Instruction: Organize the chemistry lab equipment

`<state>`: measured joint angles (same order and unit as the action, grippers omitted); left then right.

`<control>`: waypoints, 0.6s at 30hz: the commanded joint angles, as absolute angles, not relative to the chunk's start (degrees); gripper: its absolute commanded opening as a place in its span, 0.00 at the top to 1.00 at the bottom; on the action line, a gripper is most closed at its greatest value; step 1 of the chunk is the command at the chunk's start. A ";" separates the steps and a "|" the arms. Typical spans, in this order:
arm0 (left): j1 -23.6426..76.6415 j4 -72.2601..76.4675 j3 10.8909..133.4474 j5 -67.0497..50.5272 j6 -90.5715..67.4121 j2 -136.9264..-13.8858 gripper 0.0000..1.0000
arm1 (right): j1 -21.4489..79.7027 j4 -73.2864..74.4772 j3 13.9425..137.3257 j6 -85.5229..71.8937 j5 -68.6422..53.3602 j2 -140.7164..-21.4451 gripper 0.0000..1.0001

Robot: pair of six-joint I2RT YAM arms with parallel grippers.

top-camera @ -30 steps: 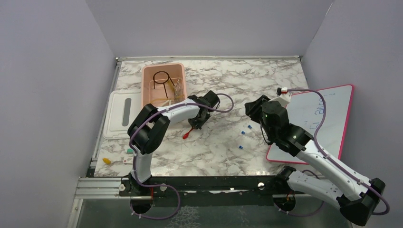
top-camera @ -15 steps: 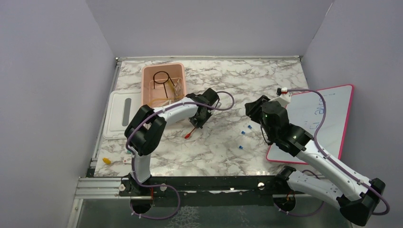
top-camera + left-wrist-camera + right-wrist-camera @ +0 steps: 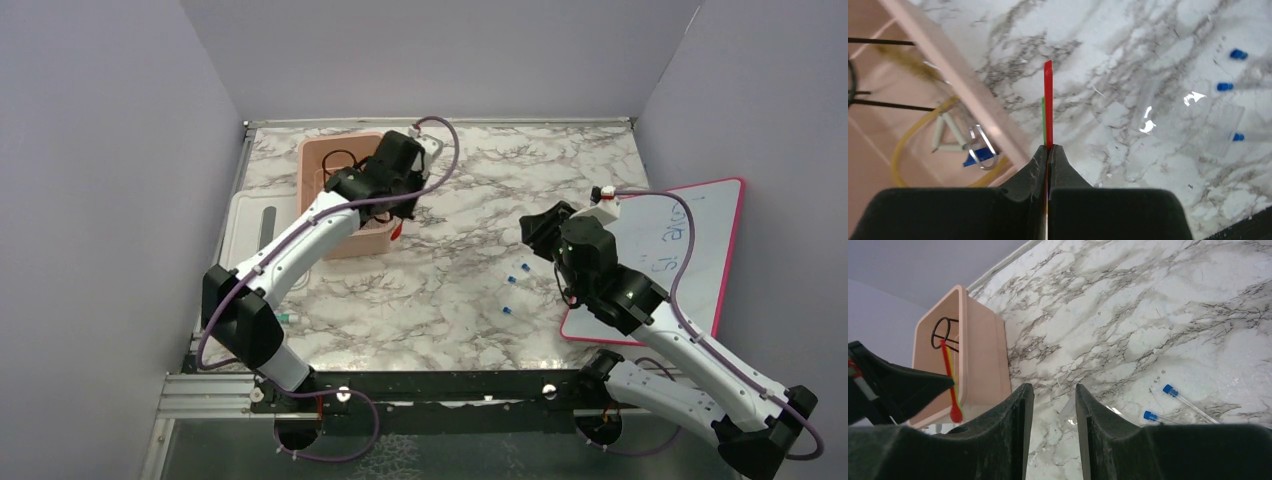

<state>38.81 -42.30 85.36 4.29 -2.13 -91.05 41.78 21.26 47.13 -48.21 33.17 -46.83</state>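
My left gripper is shut on the thin red-tipped stick, which has a green strip beside it. It holds the stick in the air over the near right wall of the pink tub. From above, the left gripper is at the tub and the stick's red tip hangs just outside it. Inside lie the black wire ring, a tan rubber tube and a metal clip. Tiny blue pieces lie on the marble. My right gripper stands open above them.
A white lid lies left of the tub. The pink-framed whiteboard lies at the right under my right arm. Blue-capped clear tubes rest near my right fingers. A small teal piece sits near the left arm's base.
My left gripper shut on the red-tipped stick on the marble, lifted it and swung straight back to the tub's edge. The right arm barely moved.
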 commanded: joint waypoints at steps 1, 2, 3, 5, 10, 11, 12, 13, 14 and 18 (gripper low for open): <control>29.52 -37.29 85.11 2.83 -6.77 -86.04 1.00 | 41.50 22.85 47.35 -47.89 33.73 -46.58 0.59; 27.85 -36.64 84.88 2.53 -7.53 -85.44 1.00 | 41.56 22.75 47.15 -47.98 33.56 -46.87 0.59; 26.08 -36.11 84.69 2.62 -8.47 -84.89 1.00 | 41.57 22.76 47.11 -48.05 33.45 -47.04 0.59; 22.73 -34.62 84.18 1.72 -10.11 -84.09 1.00 | 41.57 22.57 46.94 -48.16 33.16 -47.41 0.59; 16.76 -33.30 84.11 -3.84 -14.66 -86.86 1.00 | 41.57 21.60 46.46 -48.08 32.87 -48.02 0.59; 16.38 -33.09 84.16 -4.50 -15.15 -87.98 1.00 | 41.55 21.55 46.33 -48.08 32.76 -48.17 0.58; 16.21 -33.04 84.22 -4.65 -15.73 -89.11 1.00 | 41.53 21.41 46.15 -48.09 32.70 -48.30 0.59; 16.10 -32.93 84.40 -4.55 -16.23 -90.47 1.00 | 41.61 21.24 46.08 -48.08 32.62 -48.33 0.58; 15.90 -32.80 84.45 -4.55 -16.65 -91.62 1.00 | 41.58 21.07 45.91 -48.10 32.54 -48.48 0.58; 15.23 -32.05 84.71 -6.18 -18.27 -96.61 1.00 | 41.57 20.73 45.40 -47.75 32.41 -48.93 0.58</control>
<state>15.81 -33.56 84.71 -2.31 -15.07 -91.72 41.78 21.50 46.22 -48.16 32.86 -48.49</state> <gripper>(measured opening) 0.013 0.417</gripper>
